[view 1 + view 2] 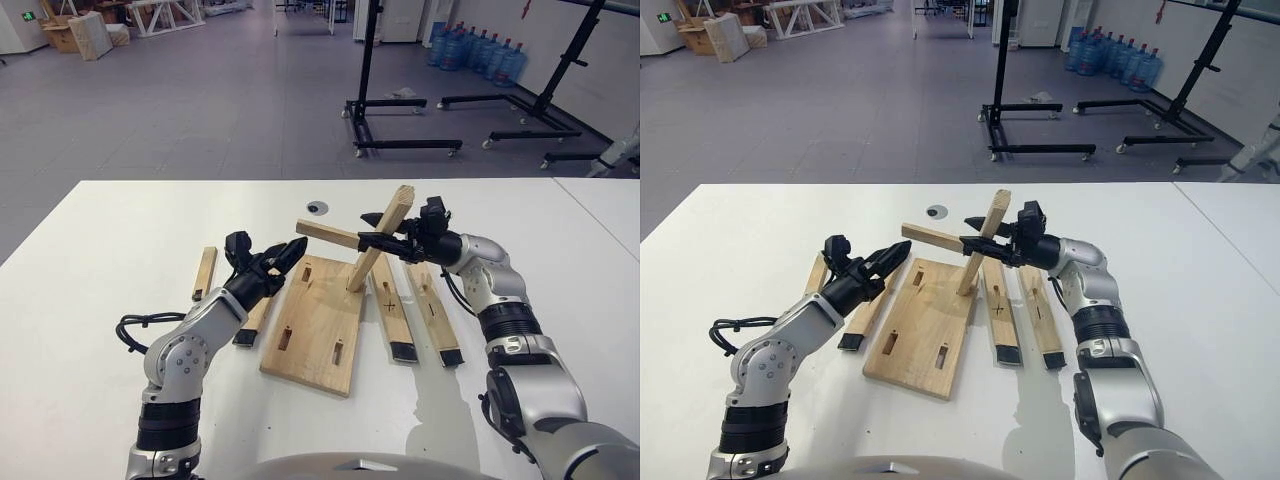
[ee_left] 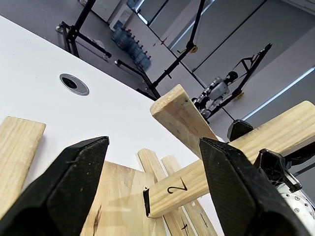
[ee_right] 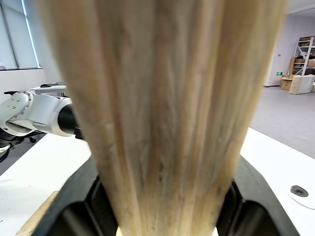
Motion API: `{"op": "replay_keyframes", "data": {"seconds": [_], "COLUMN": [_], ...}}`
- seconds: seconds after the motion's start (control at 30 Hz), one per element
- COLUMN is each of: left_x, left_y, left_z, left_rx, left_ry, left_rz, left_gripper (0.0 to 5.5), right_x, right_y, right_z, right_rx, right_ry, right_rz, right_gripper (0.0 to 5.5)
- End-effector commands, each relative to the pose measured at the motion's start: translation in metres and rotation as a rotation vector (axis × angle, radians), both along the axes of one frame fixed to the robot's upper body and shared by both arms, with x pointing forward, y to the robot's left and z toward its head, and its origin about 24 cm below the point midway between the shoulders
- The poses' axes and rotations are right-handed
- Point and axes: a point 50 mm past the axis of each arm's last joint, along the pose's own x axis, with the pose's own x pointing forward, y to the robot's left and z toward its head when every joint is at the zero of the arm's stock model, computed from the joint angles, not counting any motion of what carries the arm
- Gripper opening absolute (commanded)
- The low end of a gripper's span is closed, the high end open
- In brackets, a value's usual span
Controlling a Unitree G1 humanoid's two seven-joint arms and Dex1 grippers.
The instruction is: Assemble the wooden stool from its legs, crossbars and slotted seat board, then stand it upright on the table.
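The slotted seat board [image 1: 312,330] lies flat on the white table [image 1: 110,230]. One wooden leg [image 1: 392,215] stands tilted in a slot at the board's far right. A crossbar [image 1: 325,234] juts from that leg toward my left. My right gripper [image 1: 375,230] is shut on the leg about halfway up; in the right wrist view the leg [image 3: 167,113] sits between the jaws. My left gripper [image 1: 290,252] is open, well above the board's far left corner, just short of the crossbar's free end [image 2: 178,114]. Its fingers [image 2: 74,182] are partly spread.
Two more legs [image 1: 392,312] [image 1: 434,312] lie flat to the right of the board. Two wooden pieces [image 1: 205,272] [image 1: 256,320] lie to its left, the nearer one under my left forearm. A round cable hole [image 1: 317,207] is behind. A black cable [image 1: 135,325] loops beside my left arm.
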Motion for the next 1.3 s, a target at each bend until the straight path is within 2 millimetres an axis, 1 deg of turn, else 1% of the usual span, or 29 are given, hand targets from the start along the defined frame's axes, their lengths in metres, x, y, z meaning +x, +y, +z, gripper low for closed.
{"op": "replay_keyframes", "data": {"seconds": [0.03,0.2,0.4,0.47,0.57,0.7,0.93,0.97,1.0,1.1,1.23,1.3], "left_x": [-0.001,-0.001,0.000,0.000,0.000,0.000,-0.001,-0.001,-0.002,-0.003,-0.004,-0.004], "left_y": [0.001,0.000,0.000,-0.001,-0.001,0.000,-0.001,-0.001,-0.001,-0.001,-0.001,-0.001], "left_z": [0.001,0.000,0.000,0.000,0.000,0.000,-0.001,-0.001,-0.001,-0.003,-0.003,-0.003], "left_rx": [0.019,0.020,0.016,0.015,0.015,0.016,0.018,0.018,0.018,0.019,0.020,0.020], "left_ry": [0.003,0.008,0.008,0.008,0.007,0.007,0.011,0.012,0.013,0.018,0.019,0.019], "left_rz": [-0.002,-0.004,0.000,-0.001,-0.001,-0.001,-0.002,-0.002,-0.002,-0.002,-0.002,-0.002], "left_gripper": [3.34,3.34,3.34,3.34,3.34,3.34,3.34,3.34,3.34,3.34,3.34,3.34], "right_x": [-0.009,-0.011,-0.004,-0.001,0.002,0.001,0.000,0.001,0.002,0.007,0.010,0.009], "right_y": [0.004,0.011,0.011,0.011,0.014,0.018,0.016,0.016,0.015,0.015,0.015,0.011], "right_z": [-0.031,-0.039,-0.032,-0.029,-0.022,-0.024,-0.027,-0.026,-0.025,-0.017,-0.001,0.005], "right_rx": [-0.091,-0.095,-0.066,-0.085,-0.130,-0.193,-0.139,-0.127,-0.116,-0.069,-0.015,-0.010], "right_ry": [0.086,0.145,0.237,0.258,0.251,0.216,0.253,0.253,0.251,0.236,0.230,0.235], "right_rz": [-0.007,0.016,0.019,0.012,0.012,0.015,-0.012,-0.026,-0.040,-0.067,-0.033,-0.004], "right_gripper": [2.07,2.07,2.07,2.07,2.07,2.07,2.07,2.45,2.55,3.14,3.20,3.20]}}
